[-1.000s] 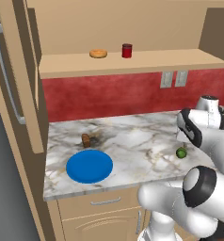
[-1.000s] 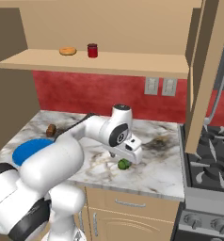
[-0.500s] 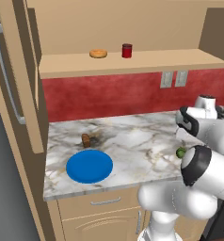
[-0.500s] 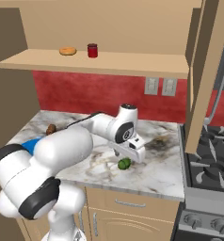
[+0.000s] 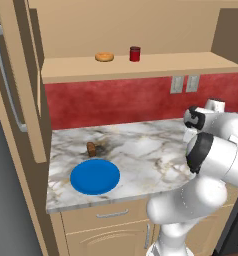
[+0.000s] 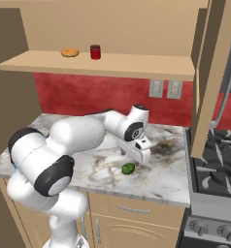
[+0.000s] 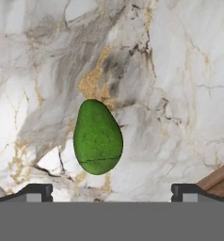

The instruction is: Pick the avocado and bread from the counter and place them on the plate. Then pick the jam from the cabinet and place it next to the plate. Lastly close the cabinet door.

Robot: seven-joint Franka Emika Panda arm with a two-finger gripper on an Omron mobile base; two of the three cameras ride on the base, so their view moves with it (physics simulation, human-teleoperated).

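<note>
Avocado lies on the marble bench, framed between the robot's wide-spread fingers, which hold nothing. Blue plate and bread sit close together at the bench's far end.

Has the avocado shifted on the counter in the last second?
No. In the right base view the avocado lies on the same spot of the counter, by the dark smudge. The open gripper hangs just above it.
</note>
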